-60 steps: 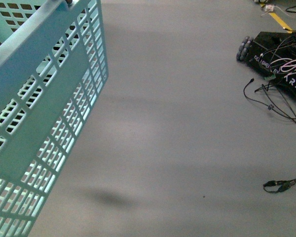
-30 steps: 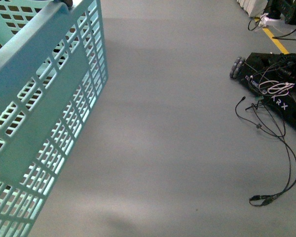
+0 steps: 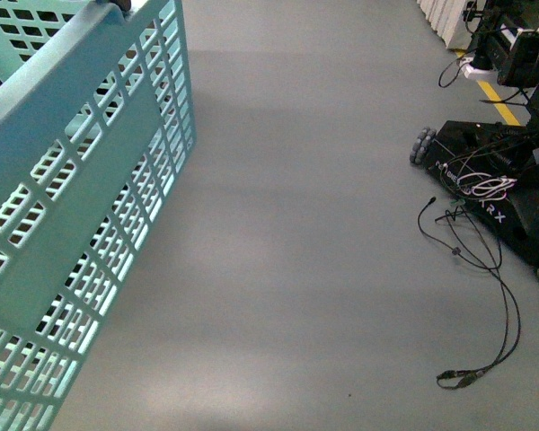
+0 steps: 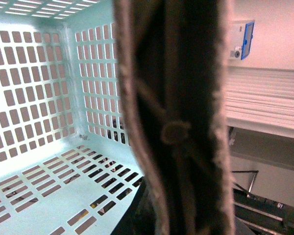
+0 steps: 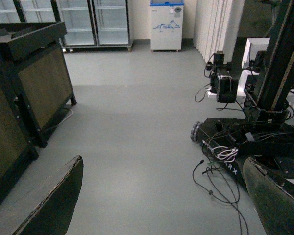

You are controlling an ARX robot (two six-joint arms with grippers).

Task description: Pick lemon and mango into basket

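The light turquoise basket hangs tilted at the left of the front view, its slotted wall facing the camera. In the left wrist view I look into the basket; the slotted floor and walls that show hold nothing. Its brown handle fills the middle of that view, blurred and very close. My left gripper is shut on it, and its jaws are mostly hidden in the dark. My right gripper is open over bare grey floor, with nothing between its fingers. The lemon and the mango are out of view.
A black wheeled robot base with loose cables trailing over the floor stands at the right. A yellow floor line runs behind it. In the right wrist view, dark crates stand at one side, with glass-door fridges and a white cabinet far off.
In the front view the black base and its cables have slid down and to the left, and more of the room's far right shows. The basket keeps its place in the frame.
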